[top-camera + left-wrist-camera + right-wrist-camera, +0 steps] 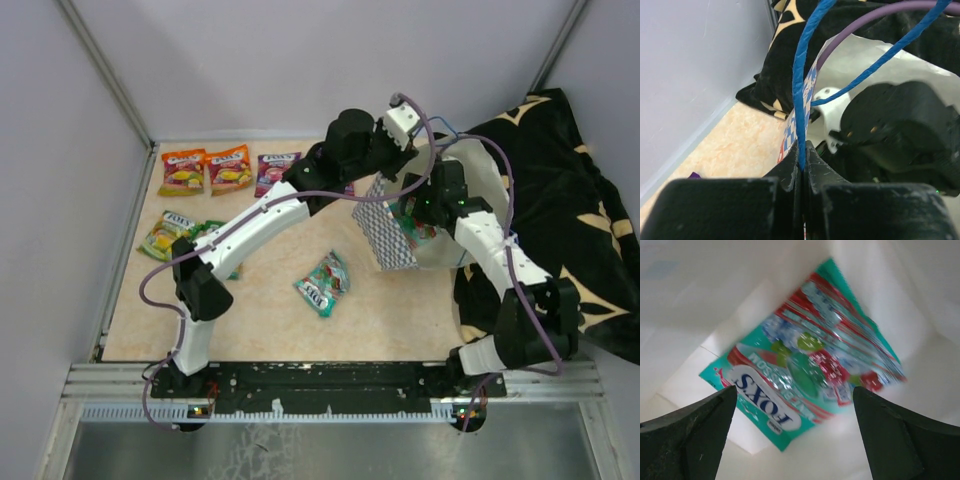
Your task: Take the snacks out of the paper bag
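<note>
The paper bag [388, 238] stands at the right of the mat, checked side facing left, and its mouth opens upward. My left gripper [803, 150] is shut on the bag's blue cord handle [801, 90] and holds it up at the bag's mouth [418, 128]. My right gripper [794, 388] reaches inside the bag [425, 212], open, its fingers either side of a teal snack packet [805, 365] on the bag's floor without touching it. Other snacks lie on the mat: two orange [183, 170] [229, 167], one purple [275, 170], two green [170, 235], one teal [323, 283].
A black cloth with gold marks [565, 190] is heaped along the right side, just behind the bag. Grey walls close in the left and far sides. The left arm's long link [260, 225] spans the middle of the mat, over a green packet.
</note>
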Tool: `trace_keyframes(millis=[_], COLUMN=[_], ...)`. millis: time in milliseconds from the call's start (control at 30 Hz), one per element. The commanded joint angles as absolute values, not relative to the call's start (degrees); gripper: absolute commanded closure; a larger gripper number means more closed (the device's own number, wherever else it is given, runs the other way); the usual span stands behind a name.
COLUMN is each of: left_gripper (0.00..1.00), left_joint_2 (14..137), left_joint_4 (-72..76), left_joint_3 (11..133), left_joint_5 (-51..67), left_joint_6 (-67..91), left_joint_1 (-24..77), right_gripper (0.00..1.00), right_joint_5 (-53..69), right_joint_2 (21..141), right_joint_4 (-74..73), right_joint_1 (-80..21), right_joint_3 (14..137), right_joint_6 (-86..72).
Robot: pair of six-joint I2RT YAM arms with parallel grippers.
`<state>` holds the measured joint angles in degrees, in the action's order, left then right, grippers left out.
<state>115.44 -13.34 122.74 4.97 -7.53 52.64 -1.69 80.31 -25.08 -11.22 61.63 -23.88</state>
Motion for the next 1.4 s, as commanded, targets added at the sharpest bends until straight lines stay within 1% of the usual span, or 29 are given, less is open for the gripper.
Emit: trace_keyframes(millis=[0, 333, 433, 533, 600, 667, 767, 800, 867, 900, 1100, 1267, 1367], left_gripper=[1.00, 1.00, 1.00, 1.00, 1.00, 1.00, 1.00, 1.00, 1.00, 1.00, 1.00, 1.00, 1.00], left_joint_2=[117.2, 116.7, 116.5, 116.1, 115.6, 115.3, 115.4, 115.3, 115.0, 114.8, 114.5, 116.4, 117.1], left_joint_4=[-10.9, -10.2, -10.4, -10.2, -9.5, -9.1, -9.4, -9.7, -10.0, -10.0, -10.0, -10.4, -9.9], left_joint_3=[127.7, 126.8, 126.9, 125.8, 124.6, 124.1, 124.0, 123.9, 123.7, 123.3, 122.9, 125.1, 125.4], left_joint_5=[6.3, 8.8, 9.6, 9.8, 10.3, 11.1, 11.6, 11.4, 10.7, 10.4, 6.9, 0.8, -1.8], left_joint_6=[-6.6, -5.3, -4.9, -4.7, -4.4, -3.9, -3.8, -4.0, -4.5, -4.6, -5.9, -8.0, -9.1], left_joint_1=[53.5, 54.5, 54.6, 54.6, 54.6, 54.6, 54.5, 54.5, 54.5, 54.5, 54.3, 53.8, 53.9], right_gripper=[0.01, 0.01, 0.01, 0.02, 0.08, 0.21, 0.51, 0.63, 0.93, 1.00, 1.00, 1.00, 1.00], right_joint_5=[-3.6, -4.1, -2.1, -0.4, 0.8, 2.3, 3.0, 3.3, 3.5, 3.5, 1.8, -1.1, -5.1], right_joint_2=[83.7, 98.0, 99.4, 98.2, 96.4, 95.2, 92.2, 91.8, 90.9, 90.3, 80.6, 67.0, 61.5], right_joint_4=[-21.9, -14.9, -11.0, -6.2, -2.1, 1.9, 4.4, 4.8, 5.2, 4.9, -1.2, -12.2, -19.1], right_joint_1=[-13.6, -14.3, -14.3, -14.3, -14.3, -14.3, -14.4, -14.4, -14.5, -14.6, -15.9, -17.6, -17.9], right_joint_3=[64.7, 66.7, 65.3, 62.9, 60.9, 58.9, 58.0, 58.0, 57.9, 57.9, 57.4, 56.1, 55.6], right_joint_6=[-21.4, -26.8, -27.5, -27.4, -27.4, -28.0, -28.6, -28.6, -28.5, -28.5, -26.8, -26.2, -25.7])
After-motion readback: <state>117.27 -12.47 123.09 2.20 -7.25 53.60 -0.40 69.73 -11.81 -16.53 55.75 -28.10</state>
